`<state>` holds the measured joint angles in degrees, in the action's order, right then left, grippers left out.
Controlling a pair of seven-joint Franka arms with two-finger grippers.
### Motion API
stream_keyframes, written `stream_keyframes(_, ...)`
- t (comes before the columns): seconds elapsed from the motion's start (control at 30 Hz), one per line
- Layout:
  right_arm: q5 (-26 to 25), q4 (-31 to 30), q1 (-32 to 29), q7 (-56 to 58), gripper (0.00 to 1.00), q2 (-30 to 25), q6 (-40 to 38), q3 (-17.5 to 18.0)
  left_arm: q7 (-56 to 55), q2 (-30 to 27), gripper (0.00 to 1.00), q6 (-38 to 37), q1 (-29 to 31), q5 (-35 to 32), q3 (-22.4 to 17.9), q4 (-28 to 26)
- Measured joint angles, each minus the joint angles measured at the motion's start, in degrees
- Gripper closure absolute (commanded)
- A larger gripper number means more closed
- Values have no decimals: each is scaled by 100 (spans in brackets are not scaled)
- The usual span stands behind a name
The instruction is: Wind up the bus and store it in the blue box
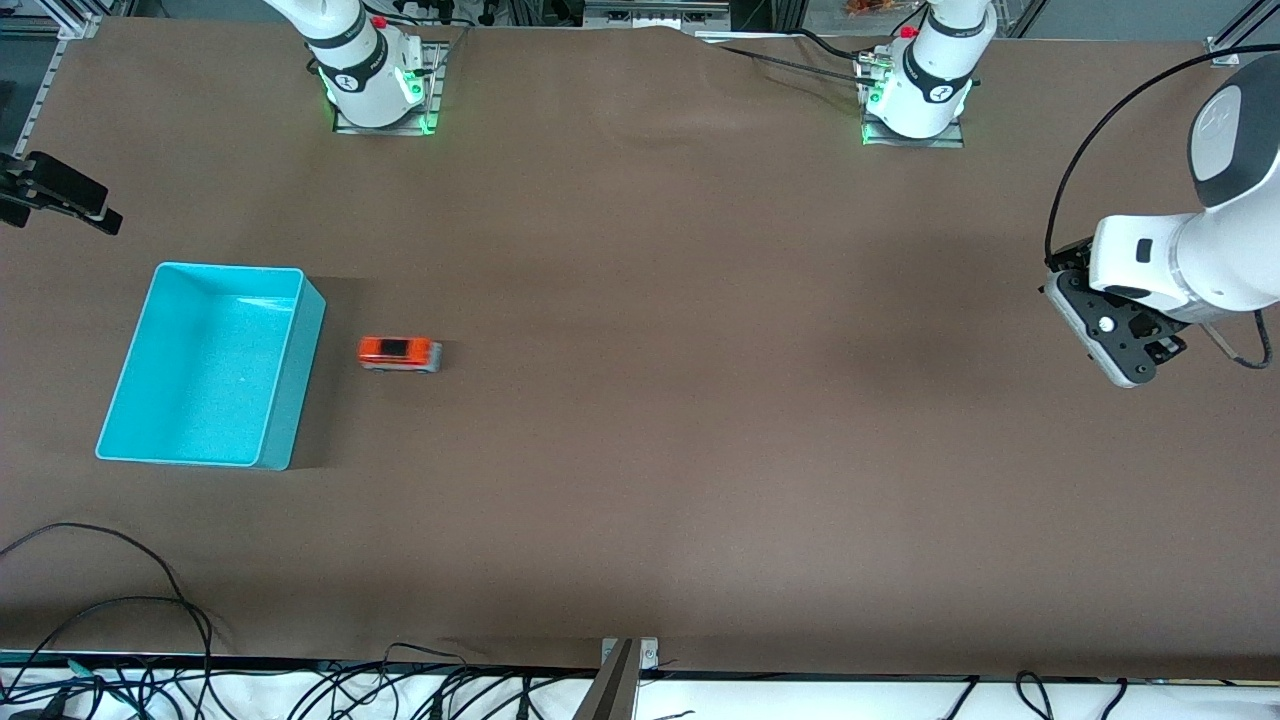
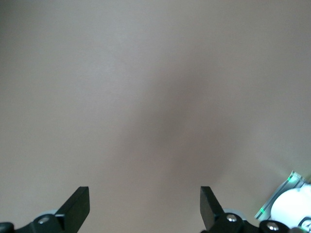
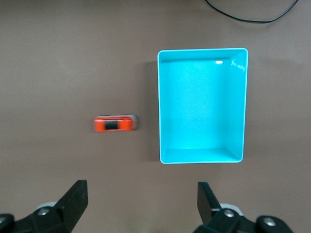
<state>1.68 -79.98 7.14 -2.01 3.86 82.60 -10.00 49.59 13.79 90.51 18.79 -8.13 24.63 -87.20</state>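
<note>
The bus point(image 1: 400, 354) is small, with an orange roof, a dark roof panel and a grey lower body. It stands on its wheels on the brown table, just beside the blue box point(image 1: 285, 400), toward the right arm's end. The box is a light cyan bin and it is empty. Both show in the right wrist view: the bus point(image 3: 114, 124) and the box point(image 3: 202, 157). My right gripper point(image 3: 142, 199) is open and empty, high over the table's right-arm end. My left gripper point(image 2: 145, 204) is open and empty over bare table at the left arm's end.
Both arm bases point(image 1: 370, 80) point(image 1: 915, 95) stand at the table's far edge. Loose black cables point(image 1: 150, 600) lie along the near edge, and one point(image 3: 252, 17) shows in the right wrist view. A metal bracket point(image 1: 625, 655) sits at the near edge's middle.
</note>
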Motion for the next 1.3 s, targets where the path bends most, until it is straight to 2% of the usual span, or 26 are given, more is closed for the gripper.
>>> stream_keyframes(0.37, 2, 0, 0, 0, 0, 37, 0, 0, -782, -370, 0, -7, -631, 49, -623, 0)
stream_keyframes(0.67, 1, 0, 27, -4, 0, 37, 2, 20, -2399, -595, 0, -8, -816, 440, -725, -46)
stream_keyframes(0.93, 1, 0, 13, -15, 0, 39, 14, 5, -3143, -902, 0, -9, -1267, 700, -1057, -166)
stream_keyframes(1.07, 1, 0, 9, -15, 0, 40, 20, -3, -3193, -1062, 0, 112, -1409, 921, -1324, -358)
stream_keyframes(1.2, 1, 0, 8, -15, 0, 41, 20, -4, -3191, -1270, 0, 521, -1716, 959, -1786, -755)
stream_keyframes(1.3, 1, -1, 7, -5, 0, 43, 16, -33, -3191, -1456, 0, 713, -1819, 960, -1949, -1069)
